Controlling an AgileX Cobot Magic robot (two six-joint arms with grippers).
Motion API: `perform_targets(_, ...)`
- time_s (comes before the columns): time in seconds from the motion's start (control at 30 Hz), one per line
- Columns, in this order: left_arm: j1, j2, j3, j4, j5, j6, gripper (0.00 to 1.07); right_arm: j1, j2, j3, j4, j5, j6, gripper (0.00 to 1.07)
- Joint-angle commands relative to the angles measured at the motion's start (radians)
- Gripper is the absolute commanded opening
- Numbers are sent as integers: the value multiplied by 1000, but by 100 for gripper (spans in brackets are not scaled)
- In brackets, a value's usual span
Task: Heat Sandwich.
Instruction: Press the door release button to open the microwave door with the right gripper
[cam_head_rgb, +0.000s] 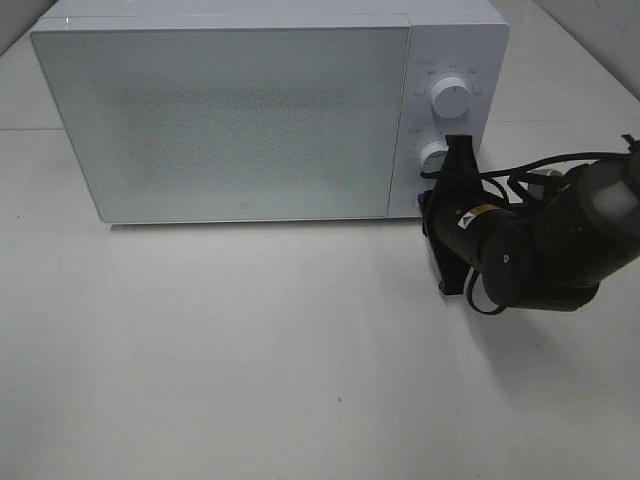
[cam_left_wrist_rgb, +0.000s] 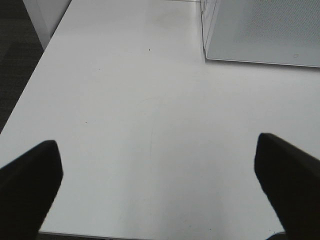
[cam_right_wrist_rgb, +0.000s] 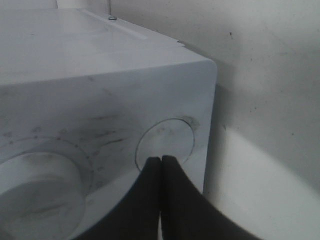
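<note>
The white microwave (cam_head_rgb: 240, 120) stands at the back of the table with its door shut. The sandwich is not in view in any frame. My right gripper (cam_head_rgb: 432, 205) is shut and empty at the microwave's control panel. In the right wrist view its closed fingertips (cam_right_wrist_rgb: 161, 162) touch a round flat button (cam_right_wrist_rgb: 167, 137) near the panel's corner, beside a large dial (cam_right_wrist_rgb: 35, 195). My left gripper (cam_left_wrist_rgb: 155, 190) is open and empty over bare table, with its black fingers (cam_left_wrist_rgb: 30, 180) at the frame's sides. The microwave's corner (cam_left_wrist_rgb: 260, 30) lies ahead of it.
Two white dials (cam_head_rgb: 452, 100) (cam_head_rgb: 433, 155) sit on the microwave's right panel. The right arm's black body and cables (cam_head_rgb: 540, 240) hang over the table to the right of the microwave. The white table's edge (cam_left_wrist_rgb: 35, 70) borders dark floor.
</note>
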Motion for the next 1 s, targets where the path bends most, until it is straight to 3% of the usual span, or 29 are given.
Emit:
perform_targets(0.03,2,-16,2,-10,-14,-2,100,-8,27,-36,-1,3,-18,0)
perform_targets(1.0,2,-16,2,-10,-14,-2,100,-40,53,-62,-12,-147,-17,0)
